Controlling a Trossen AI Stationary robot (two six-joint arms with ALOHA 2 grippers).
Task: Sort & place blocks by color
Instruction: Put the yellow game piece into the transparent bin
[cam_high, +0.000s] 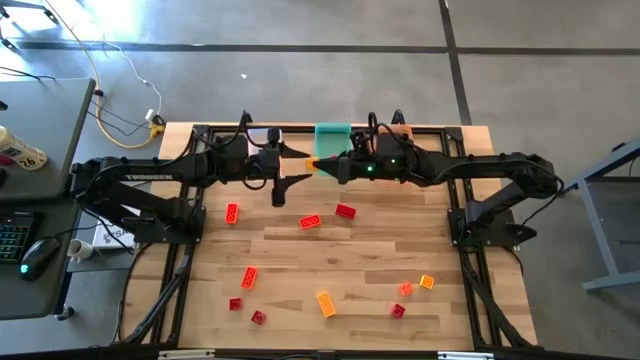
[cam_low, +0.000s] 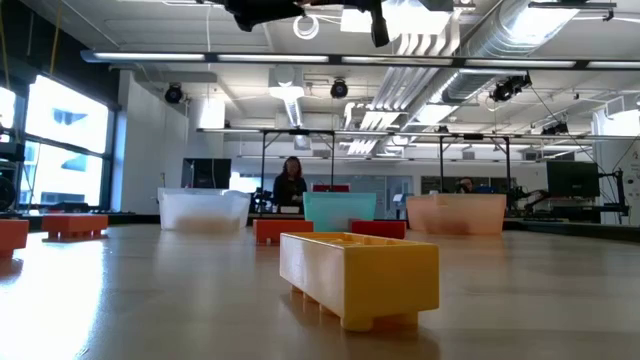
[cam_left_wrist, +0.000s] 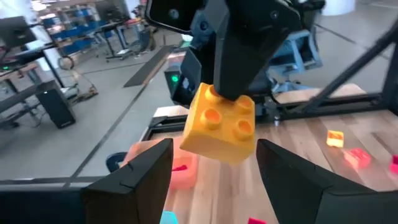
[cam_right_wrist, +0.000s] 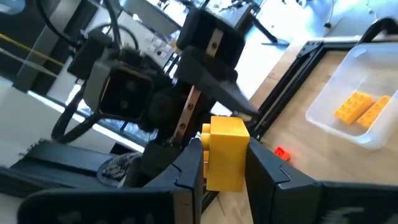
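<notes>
1. The right claw (cam_high: 322, 165) sits at upper centre of the high view, clamped on a small yellow studded plastic brick (cam_right_wrist: 227, 152); in its own wrist view the two fingers press the brick's opposite sides.
2. The left claw (cam_high: 296, 166) faces it from the left with its fingers spread wide and the brick's near end already between their tips.
3. The deciding relation: the brick lies between the two claws, both held above the wooden surface (cam_high: 350, 265), the right one holding and the left one nearest to receive.
4. The clear rectangular bin (cam_right_wrist: 357, 102), already holding two yellow bricks, lies on the left arm's side — so I judge a handover is likelier than a direct drop.
5. Red and orange bricks, such as the red one (cam_high: 345, 211), lie scattered lower in the frame.
</notes>
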